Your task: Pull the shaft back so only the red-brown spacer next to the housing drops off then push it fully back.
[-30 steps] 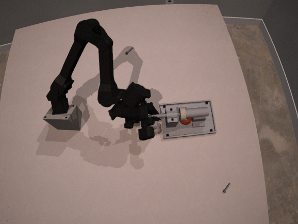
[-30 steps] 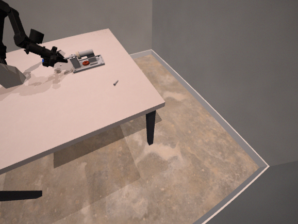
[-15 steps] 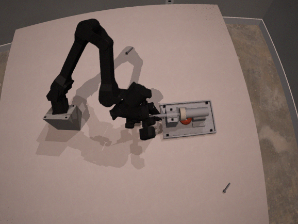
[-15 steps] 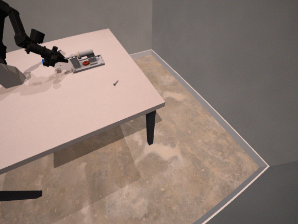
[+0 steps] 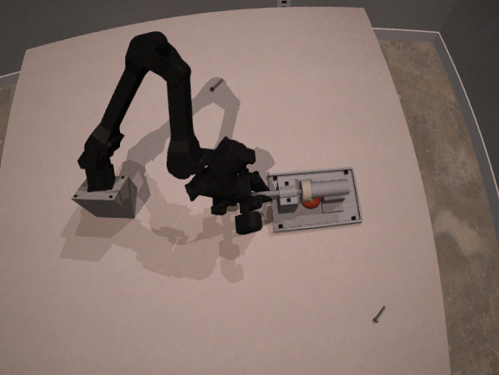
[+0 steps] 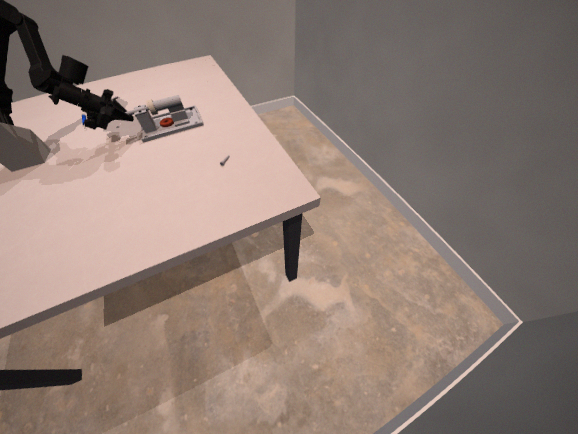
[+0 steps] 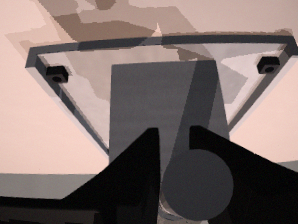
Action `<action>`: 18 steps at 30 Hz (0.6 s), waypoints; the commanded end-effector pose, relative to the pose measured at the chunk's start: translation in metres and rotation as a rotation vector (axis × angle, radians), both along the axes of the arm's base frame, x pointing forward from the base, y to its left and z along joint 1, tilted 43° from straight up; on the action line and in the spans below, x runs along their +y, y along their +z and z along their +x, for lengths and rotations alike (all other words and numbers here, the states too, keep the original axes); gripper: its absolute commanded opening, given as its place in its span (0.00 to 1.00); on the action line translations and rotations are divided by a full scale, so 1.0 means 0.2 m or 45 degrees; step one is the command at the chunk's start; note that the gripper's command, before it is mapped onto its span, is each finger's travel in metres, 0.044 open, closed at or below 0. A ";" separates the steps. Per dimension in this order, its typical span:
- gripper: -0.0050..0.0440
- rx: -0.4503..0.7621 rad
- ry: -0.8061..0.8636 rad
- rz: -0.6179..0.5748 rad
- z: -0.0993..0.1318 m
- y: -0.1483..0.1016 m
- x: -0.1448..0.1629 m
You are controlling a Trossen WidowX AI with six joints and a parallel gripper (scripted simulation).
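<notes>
The grey baseplate [image 5: 315, 196] carries the shaft assembly. The thin grey shaft [image 5: 274, 193] sticks out of a small support block [image 5: 287, 200] towards the arm. My gripper [image 5: 262, 192] is shut on the shaft's free end. In the wrist view the fingers clamp the round shaft end [image 7: 197, 183] in front of the support block [image 7: 160, 106]. A cream spacer [image 5: 307, 188] sits on the shaft against a wide light-grey cylinder [image 5: 330, 187]. The red-brown spacer [image 5: 311, 203] lies on the baseplate, off the shaft; it also shows in the exterior view [image 6: 166, 121].
One loose bolt [image 5: 215, 85] lies behind the arm, another [image 5: 378, 314] near the table's front right, also seen in the exterior view [image 6: 224, 160]. The arm's base [image 5: 105, 196] stands at the left. The table edge is right of the baseplate.
</notes>
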State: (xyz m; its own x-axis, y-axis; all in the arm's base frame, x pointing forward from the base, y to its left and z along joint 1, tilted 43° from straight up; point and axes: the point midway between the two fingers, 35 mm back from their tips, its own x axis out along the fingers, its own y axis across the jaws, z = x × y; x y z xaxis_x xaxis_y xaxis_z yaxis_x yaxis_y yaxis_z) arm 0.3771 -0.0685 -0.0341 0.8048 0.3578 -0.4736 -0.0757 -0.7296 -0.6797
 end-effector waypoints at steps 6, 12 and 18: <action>0.10 -0.009 -0.003 -0.003 0.02 0.01 -0.01; 0.10 -0.009 -0.003 -0.003 0.03 0.01 -0.01; 0.10 -0.009 -0.003 -0.003 0.04 0.01 -0.01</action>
State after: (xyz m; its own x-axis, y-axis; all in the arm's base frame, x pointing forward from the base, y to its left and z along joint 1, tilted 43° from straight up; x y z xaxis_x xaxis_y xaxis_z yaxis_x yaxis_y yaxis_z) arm 0.3814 -0.0692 -0.0338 0.8047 0.3579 -0.4736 -0.0756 -0.7296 -0.6797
